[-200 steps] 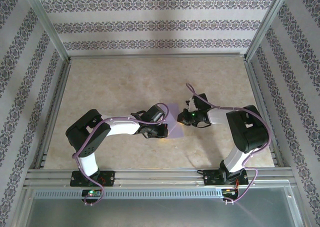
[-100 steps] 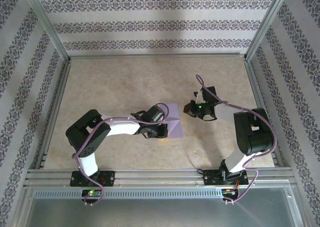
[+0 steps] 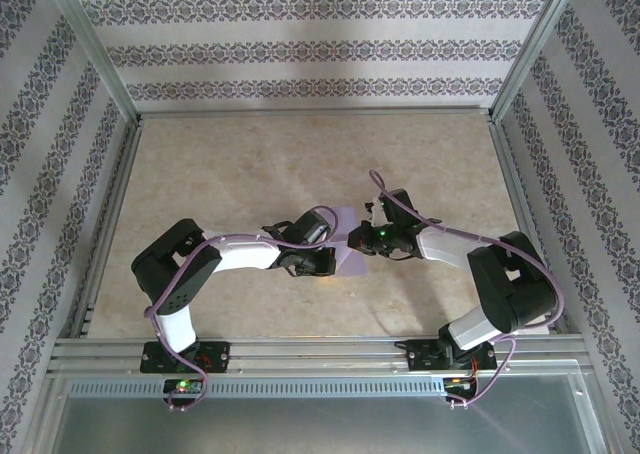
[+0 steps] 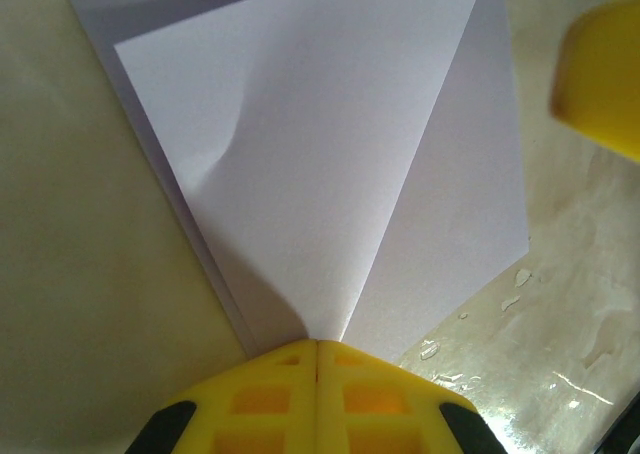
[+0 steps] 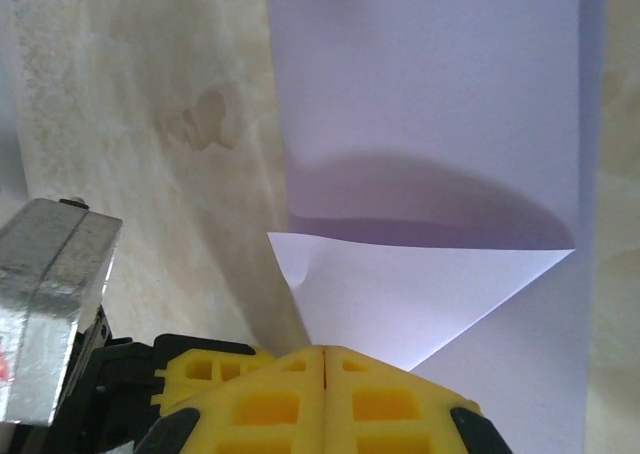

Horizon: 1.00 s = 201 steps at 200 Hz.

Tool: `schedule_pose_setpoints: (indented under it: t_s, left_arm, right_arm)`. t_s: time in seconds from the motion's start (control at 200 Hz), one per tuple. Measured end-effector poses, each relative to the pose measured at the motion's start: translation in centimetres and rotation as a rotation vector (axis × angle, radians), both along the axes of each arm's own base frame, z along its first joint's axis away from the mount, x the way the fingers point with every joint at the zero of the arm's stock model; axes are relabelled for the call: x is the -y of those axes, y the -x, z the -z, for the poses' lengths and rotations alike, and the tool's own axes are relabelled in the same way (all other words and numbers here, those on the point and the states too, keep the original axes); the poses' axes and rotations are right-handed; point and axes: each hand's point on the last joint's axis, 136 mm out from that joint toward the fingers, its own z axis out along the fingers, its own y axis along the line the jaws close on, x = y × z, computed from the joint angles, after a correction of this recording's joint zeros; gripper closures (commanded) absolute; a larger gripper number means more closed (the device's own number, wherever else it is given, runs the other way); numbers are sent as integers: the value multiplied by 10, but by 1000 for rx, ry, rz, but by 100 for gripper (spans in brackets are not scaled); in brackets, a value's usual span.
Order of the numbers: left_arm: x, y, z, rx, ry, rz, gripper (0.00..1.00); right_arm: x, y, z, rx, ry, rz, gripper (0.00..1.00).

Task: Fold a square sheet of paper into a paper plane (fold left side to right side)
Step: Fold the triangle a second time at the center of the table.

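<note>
The square sheet of paper (image 3: 351, 263) is lavender, partly folded, and lies flat on the table between the two arms. My left gripper (image 3: 332, 259) is shut, its yellow tips (image 4: 317, 346) resting on the sheet's near corner where a diagonal crease ends (image 4: 330, 154). My right gripper (image 3: 354, 239) is shut too, tips (image 5: 325, 352) against a triangular flap (image 5: 420, 284) that stands up off the sheet (image 5: 430, 94) and casts a shadow on it. Neither pair of jaws shows any gap. One right finger (image 4: 605, 79) appears at the edge of the left wrist view.
The beige table (image 3: 250, 174) is ringed by aluminium rails (image 3: 320, 352) and patterned walls. Small glossy droplets (image 4: 520, 274) sit on the table beside the paper. A silver metal block (image 5: 50, 304) is to the left of the right fingers.
The right gripper swung away to the right of the paper, then came back onto its right side. The left gripper and the sheet stayed put.
</note>
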Motion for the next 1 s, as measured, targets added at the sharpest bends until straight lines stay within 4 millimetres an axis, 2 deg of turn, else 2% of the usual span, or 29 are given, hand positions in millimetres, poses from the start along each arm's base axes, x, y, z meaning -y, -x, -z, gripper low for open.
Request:
schedule_pose_setpoints:
  t_s: [0.24, 0.415, 0.65, 0.889, 1.004]
  left_arm:
    - [-1, 0, 0, -6, -13, -2, 100]
    - [-2, 0, -1, -7, -22, -1, 100]
    - [-5, -1, -4, -2, -46, -2, 87]
    - [11, -12, -39, 54, 30, 10, 89]
    - [17, -12, -43, 52, 60, 23, 91]
  right_arm:
    - [2, 7, 32, -86, 42, -4, 100]
    - [3, 7, 33, -87, 44, -4, 100]
    - [3, 7, 34, -86, 49, -5, 100]
    - [2, 8, 35, -94, 46, -9, 100]
    - [2, 8, 36, -97, 43, -11, 100]
